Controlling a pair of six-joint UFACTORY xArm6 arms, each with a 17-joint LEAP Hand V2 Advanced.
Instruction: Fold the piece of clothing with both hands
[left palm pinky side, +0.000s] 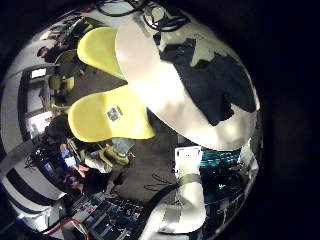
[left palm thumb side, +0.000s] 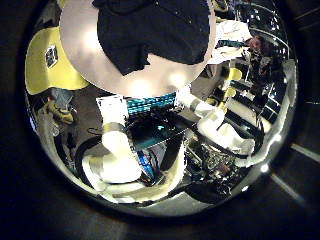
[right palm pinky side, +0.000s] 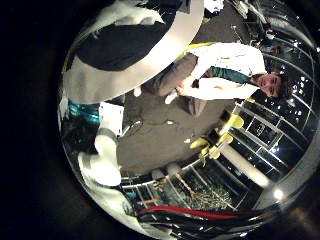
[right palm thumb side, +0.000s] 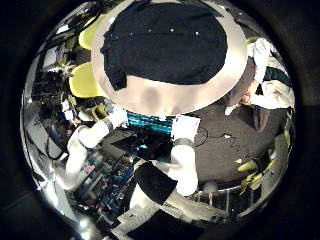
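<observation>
A dark piece of clothing (right palm thumb side: 165, 45) lies spread flat on a round pale table (right palm thumb side: 150, 102) and covers most of its top. Both thumb side views take in most of the garment (left palm thumb side: 150, 35) from well above, so both palms are high over the table (left palm thumb side: 95, 60). The left little finger side view shows the clothing (left palm pinky side: 215, 80) on the table (left palm pinky side: 160, 70) from one side. In the right little finger side view a large part of the garment (right palm pinky side: 120, 45) and the table rim (right palm pinky side: 150, 62) show. Nothing touches the cloth. Neither the left nor the right hand shows.
Two moulded chairs (left palm pinky side: 110, 115) (left palm pinky side: 100, 45) stand close to the table's edge. Both white robot arms (right palm thumb side: 85, 145) (right palm thumb side: 185, 165) rise from beside the table. Cluttered equipment and open floor (right palm pinky side: 160, 140) surround it.
</observation>
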